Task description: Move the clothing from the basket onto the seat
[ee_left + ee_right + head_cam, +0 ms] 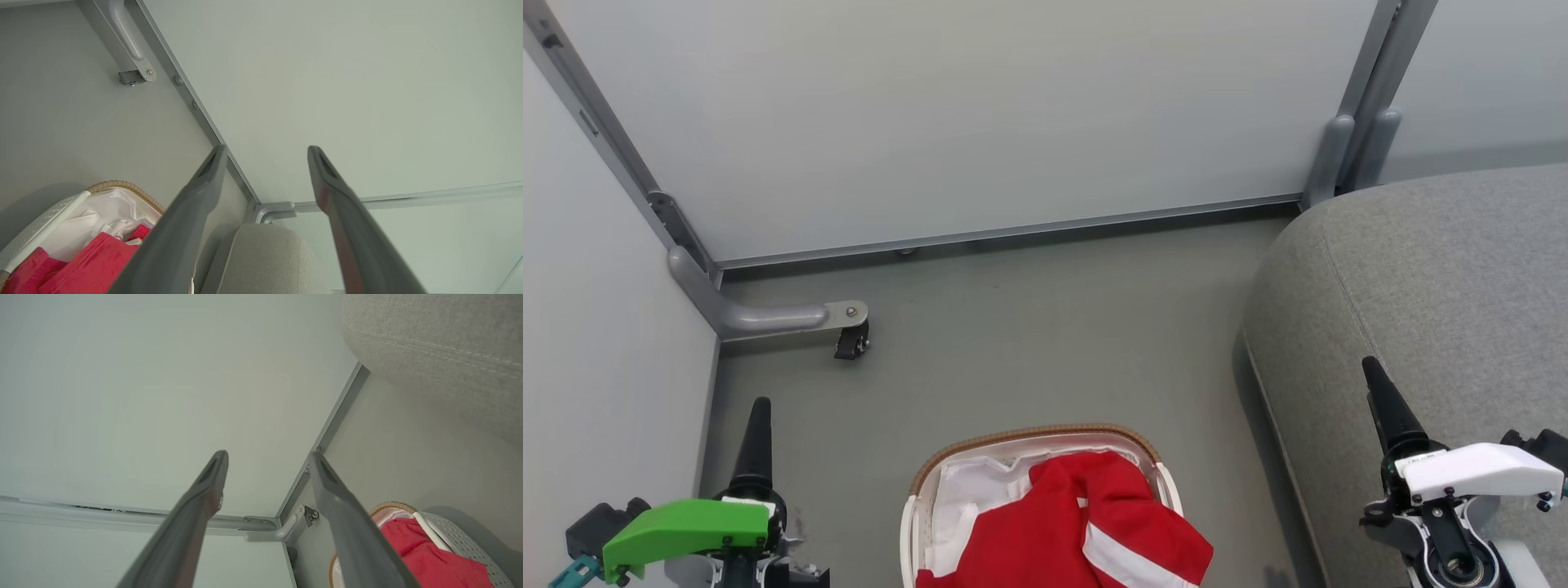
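The red striped garment (1062, 531) lies in the basket (1029, 430) near the couch cushion (1437, 286). Left pincer (266, 148) and right pincer (268, 453) gape empty.

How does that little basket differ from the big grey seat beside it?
The basket is cream-white perforated plastic with a brown woven rim; the seat is grey fabric with stitched seams. The basket is far smaller than the seat. The basket holds the red clothing and a white liner; no clothing lies on the visible part of the seat. Both have rounded outlines.
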Robot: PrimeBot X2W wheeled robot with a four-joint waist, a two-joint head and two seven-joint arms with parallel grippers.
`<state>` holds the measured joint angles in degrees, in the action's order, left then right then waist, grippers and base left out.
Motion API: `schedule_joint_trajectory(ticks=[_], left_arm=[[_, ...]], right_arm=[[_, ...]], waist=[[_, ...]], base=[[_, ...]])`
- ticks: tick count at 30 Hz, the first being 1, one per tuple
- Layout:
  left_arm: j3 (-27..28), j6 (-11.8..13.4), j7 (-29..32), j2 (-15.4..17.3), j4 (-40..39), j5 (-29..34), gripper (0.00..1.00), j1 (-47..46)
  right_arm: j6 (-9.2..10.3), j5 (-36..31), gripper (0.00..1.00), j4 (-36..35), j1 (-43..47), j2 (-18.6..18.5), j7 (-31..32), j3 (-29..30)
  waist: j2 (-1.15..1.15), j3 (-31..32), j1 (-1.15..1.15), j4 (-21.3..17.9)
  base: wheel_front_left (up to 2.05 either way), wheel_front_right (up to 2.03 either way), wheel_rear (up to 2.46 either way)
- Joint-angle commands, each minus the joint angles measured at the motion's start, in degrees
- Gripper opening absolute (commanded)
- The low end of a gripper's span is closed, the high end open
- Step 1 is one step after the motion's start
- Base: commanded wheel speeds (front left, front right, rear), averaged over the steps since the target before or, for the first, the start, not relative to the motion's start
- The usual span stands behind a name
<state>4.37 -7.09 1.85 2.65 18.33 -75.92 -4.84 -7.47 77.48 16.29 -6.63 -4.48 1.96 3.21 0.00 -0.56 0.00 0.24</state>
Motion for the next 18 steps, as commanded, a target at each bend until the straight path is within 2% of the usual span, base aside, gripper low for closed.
schedule_joint_trajectory(ticks=[1, 10, 18], left_arm=[[-0.14, -0.21, -0.65, 0.52, -1.08, 3.34, 1.0, -2.21], [-1.46, 0.05, -2.78, 0.48, -1.31, 15.0, 1.0, -2.6], [-3.1, 0.54, -4.48, 0.65, -0.34, 22.8, 1.0, -2.86]], right_arm=[[-0.02, -2.85, 1.0, -1.09, -1.92, -0.97, -0.73, -0.45], [-0.02, -12.76, 1.0, -1.71, -2.83, -1.49, -2.86, -1.44], [-0.02, -20.29, 1.0, -1.51, -3.29, -2.29, -4.57, -3.51]], waist=[[0.0, -0.05, 0.0, 0.03], [0.0, -0.15, 0.0, 0.19], [0.0, -0.25, 0.0, 0.24]], base=[[0.0, 0.0, 0.0], [0.0, 0.0, 0.0], [0.0, 0.0, 0.0]])
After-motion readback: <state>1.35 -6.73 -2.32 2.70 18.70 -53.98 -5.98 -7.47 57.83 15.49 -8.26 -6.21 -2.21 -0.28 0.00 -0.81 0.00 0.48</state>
